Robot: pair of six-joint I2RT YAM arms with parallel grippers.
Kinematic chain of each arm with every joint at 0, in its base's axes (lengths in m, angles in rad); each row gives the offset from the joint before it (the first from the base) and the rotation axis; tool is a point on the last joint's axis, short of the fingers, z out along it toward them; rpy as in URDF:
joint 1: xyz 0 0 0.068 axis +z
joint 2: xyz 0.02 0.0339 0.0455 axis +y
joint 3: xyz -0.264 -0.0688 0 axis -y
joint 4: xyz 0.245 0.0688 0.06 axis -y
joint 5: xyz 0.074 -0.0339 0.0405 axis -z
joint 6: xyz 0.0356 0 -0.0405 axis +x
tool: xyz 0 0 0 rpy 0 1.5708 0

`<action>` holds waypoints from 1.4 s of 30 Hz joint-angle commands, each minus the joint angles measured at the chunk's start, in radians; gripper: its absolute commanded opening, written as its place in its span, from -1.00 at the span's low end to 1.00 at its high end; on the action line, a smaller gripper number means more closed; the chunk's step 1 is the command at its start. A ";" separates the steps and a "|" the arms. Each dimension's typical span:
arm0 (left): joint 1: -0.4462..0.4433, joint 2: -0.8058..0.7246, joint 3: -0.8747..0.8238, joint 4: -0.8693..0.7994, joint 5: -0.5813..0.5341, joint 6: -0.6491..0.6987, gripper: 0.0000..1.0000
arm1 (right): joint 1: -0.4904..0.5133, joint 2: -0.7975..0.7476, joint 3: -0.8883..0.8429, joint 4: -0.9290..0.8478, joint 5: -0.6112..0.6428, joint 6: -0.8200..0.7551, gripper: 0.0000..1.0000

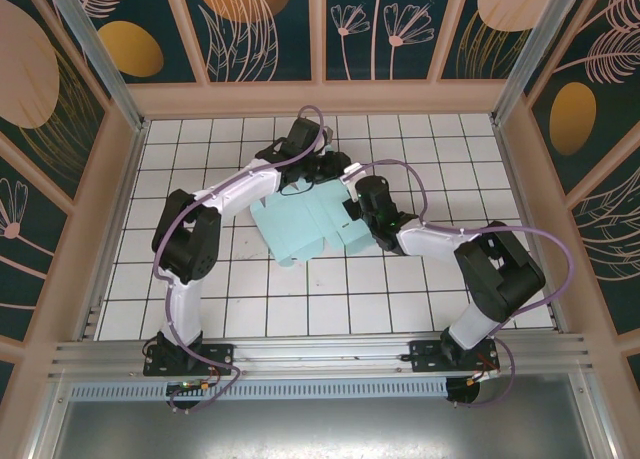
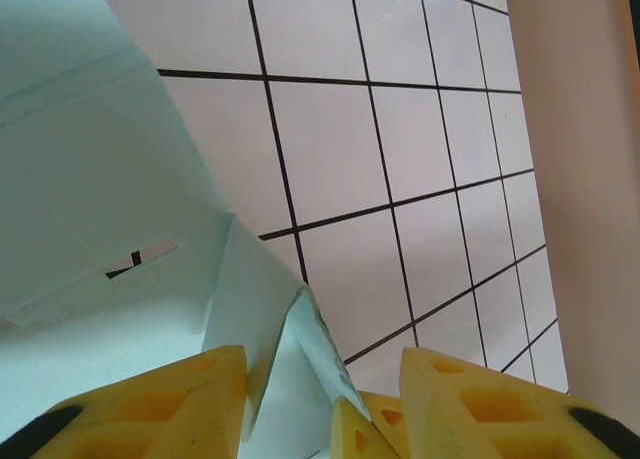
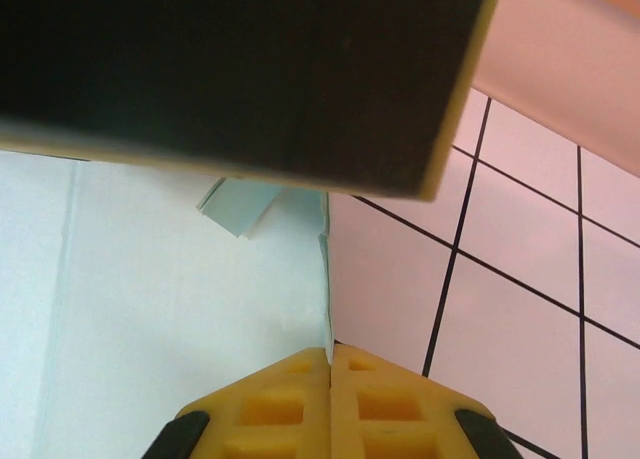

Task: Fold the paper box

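Looking past two yellow fingers (image 2: 170,404) of the left gripper (image 2: 320,379), standing partly apart at the bottom of the left wrist view. Straddling a raised flap of the paper box (image 2: 90,199) there, with open room left on the right side, so not clamping it; not telling whether the flap is touching the left finger.

Finding the right gripper (image 3: 330,374) fully closed in the right wrist view, with its yellow fingertips (image 3: 270,404) pressing together. Pinching the paper box at its right edge, the thin card running straight down into the seam between them. Noting a dark blurred slab (image 3: 230,69) with a pale rim crossing the top of that view; not telling what it is.

Lying pale mint around the middle of the white tiled worktop (image 1: 420,289), well apart from every edge. Spreading mostly flat, creased panels fanning toward the near-left corner.

Reaching over the box's far side with the left arm (image 1: 240,191), and coming in from the right edge's side with the right arm (image 1: 432,241). Sitting bolted, both, at the near edge of the worktop.
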 commanded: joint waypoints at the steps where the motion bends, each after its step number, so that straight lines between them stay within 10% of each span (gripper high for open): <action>1: -0.008 0.026 0.024 0.051 0.036 -0.017 -0.23 | 0.018 -0.017 0.004 0.017 0.014 -0.024 -1.00; 11: -0.008 0.031 0.021 0.042 0.032 -0.014 -0.70 | 0.026 -0.001 0.019 0.011 0.020 -0.030 -1.00; 16: -0.009 0.021 0.013 0.059 0.029 -0.019 -0.12 | 0.032 0.006 0.029 0.008 0.032 -0.038 -1.00; 25: -0.008 0.003 -0.026 0.136 0.041 -0.070 0.06 | 0.065 0.045 0.055 0.006 0.086 -0.078 -1.00; 42: -0.008 0.024 -0.006 0.122 0.039 -0.155 -0.68 | 0.110 0.076 0.057 0.054 0.201 -0.156 -1.00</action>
